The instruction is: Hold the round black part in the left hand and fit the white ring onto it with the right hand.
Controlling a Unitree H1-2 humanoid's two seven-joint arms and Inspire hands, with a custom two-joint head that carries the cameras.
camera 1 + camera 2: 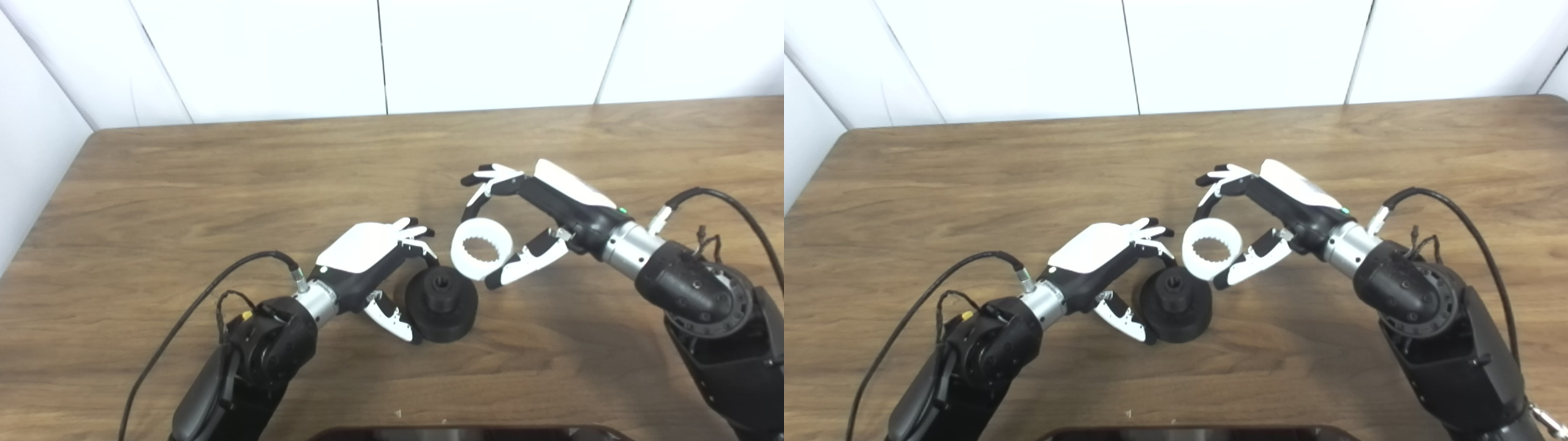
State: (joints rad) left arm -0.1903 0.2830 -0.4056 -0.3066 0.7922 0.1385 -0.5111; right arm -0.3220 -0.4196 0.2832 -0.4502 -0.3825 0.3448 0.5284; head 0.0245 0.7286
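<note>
Centrally, round black part [442, 302] sits on wooden tabletop [184, 184]: wide disc base, raised hub on top, dark bore in hub. Left hand [375, 263] clamped on its left side, fingers over far edge, thumb at near edge. White ring [481, 248] just up-right of black part, tilted, notched teeth around inner wall. Right hand [527, 211] clamped on ring, fingers at top, thumb below. Ring not yet seated on hub.

left robot hand [373, 269] curled low, palm down; right robot hand [527, 214] raised, fingers pinched.
</note>
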